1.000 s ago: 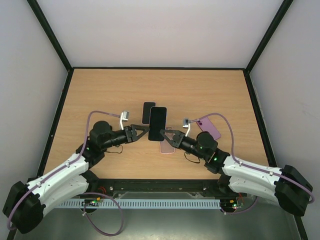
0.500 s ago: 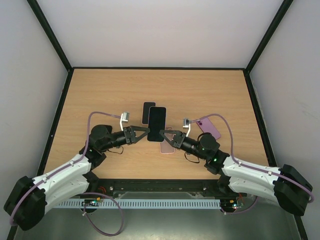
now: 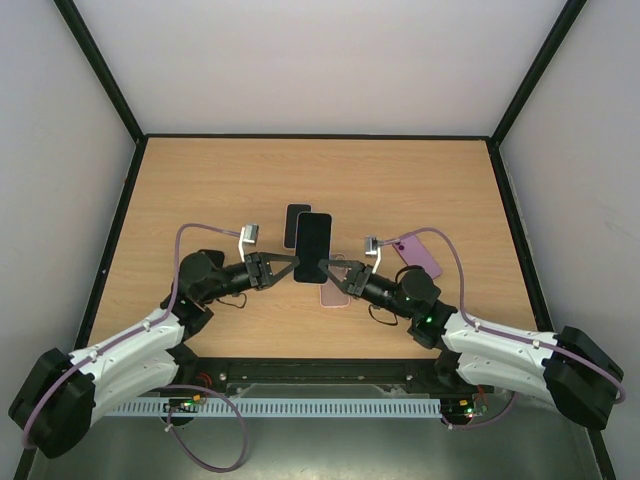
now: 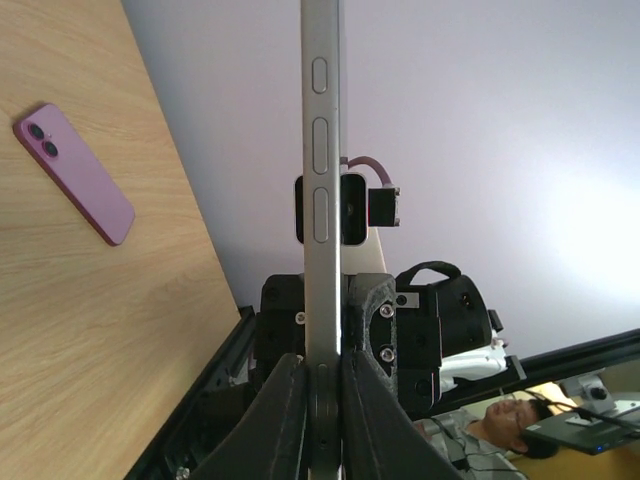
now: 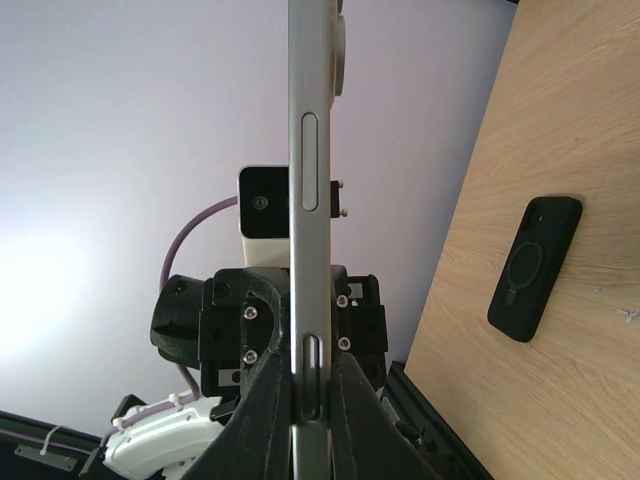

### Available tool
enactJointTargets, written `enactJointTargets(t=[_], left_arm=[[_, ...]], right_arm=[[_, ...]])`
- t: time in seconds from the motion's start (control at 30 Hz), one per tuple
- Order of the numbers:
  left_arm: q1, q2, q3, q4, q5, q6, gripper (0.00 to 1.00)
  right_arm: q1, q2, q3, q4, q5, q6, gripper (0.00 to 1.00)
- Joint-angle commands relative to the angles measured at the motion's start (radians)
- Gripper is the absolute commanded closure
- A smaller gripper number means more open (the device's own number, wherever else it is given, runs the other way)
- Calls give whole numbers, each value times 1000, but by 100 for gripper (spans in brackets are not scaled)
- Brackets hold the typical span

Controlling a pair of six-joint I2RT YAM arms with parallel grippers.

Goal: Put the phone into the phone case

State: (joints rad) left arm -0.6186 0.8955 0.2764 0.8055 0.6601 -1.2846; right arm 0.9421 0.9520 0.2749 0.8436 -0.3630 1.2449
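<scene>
Phone [image 3: 313, 247] is hanging level, left gripper [image 3: 296, 262] and right gripper [image 3: 322, 266] each clamping an opposite edge, apparently steadying it for lowering into the pink case [image 3: 335, 298].

A robotics lab test cell: a wooden counter [image 3: 420, 180] boxed in by plain white walls [image 3: 320, 60] and black frame bars [image 3: 100, 70], a slotted cable duct [image 3: 330, 408] along its near edge, and, past the enclosure, a person [image 4: 500, 420] near a dark screen [image 4: 585, 437].
</scene>
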Motion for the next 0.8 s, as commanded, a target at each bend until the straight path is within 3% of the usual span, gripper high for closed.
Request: enactJointTargets(t=[0.0, 0.27, 0.63, 0.77], left_arm=[[-3, -8, -6, 84, 24, -5, 93], [-3, -28, -19, 74, -1, -4, 97], [-3, -52, -11, -83, -65, 94, 97], [-3, -49, -6, -156, -104, 136, 97]], right_arm=[[-3, 5, -9, 78, -6, -1, 94], [-3, 7, -6, 34, 3, -18, 86], [-24, -135, 66, -466, 196, -240, 41], [-42, -132, 103, -642, 260, -297, 36]])
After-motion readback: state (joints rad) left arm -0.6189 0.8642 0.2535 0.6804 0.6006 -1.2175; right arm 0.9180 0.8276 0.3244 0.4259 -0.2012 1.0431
